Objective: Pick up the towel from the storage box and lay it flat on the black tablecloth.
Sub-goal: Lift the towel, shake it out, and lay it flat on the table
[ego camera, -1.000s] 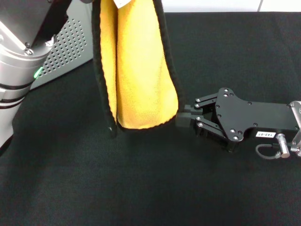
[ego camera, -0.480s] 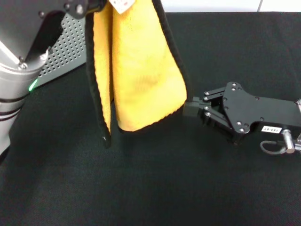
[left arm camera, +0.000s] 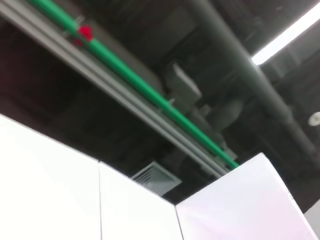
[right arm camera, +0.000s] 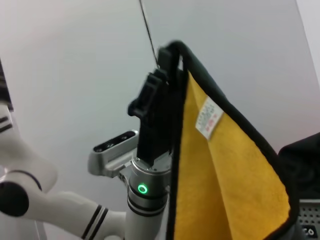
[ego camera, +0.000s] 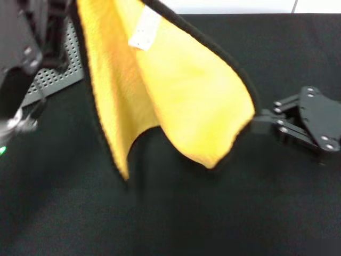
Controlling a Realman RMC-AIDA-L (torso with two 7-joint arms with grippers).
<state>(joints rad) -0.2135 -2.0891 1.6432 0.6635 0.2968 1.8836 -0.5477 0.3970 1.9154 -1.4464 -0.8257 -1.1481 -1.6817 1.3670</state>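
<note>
The yellow-orange towel [ego camera: 176, 96] with black trim hangs above the black tablecloth [ego camera: 213, 218], spread out between my two grippers. Its white care label [ego camera: 145, 29] faces the head camera. My right gripper [ego camera: 257, 122] is shut on the towel's lower right corner, well above the cloth. My left gripper [right arm camera: 172, 57] shows in the right wrist view, shut on the towel's [right arm camera: 225, 175] top corner and holding it high. In the head view that gripper is out of frame. The towel's free corner hangs down at lower left. The grey perforated storage box [ego camera: 56, 74] stands at the back left, behind my left arm.
My left arm [ego camera: 21, 48] fills the left edge of the head view, in front of the box. A white wall runs behind the table's far edge [ego camera: 266, 8]. The left wrist view shows only ceiling pipes and wall panels.
My right gripper has closed on the towel's lower right corner and pulled it to the right. The folded towel has opened out into a slanted sheet. My left arm has shifted left.
</note>
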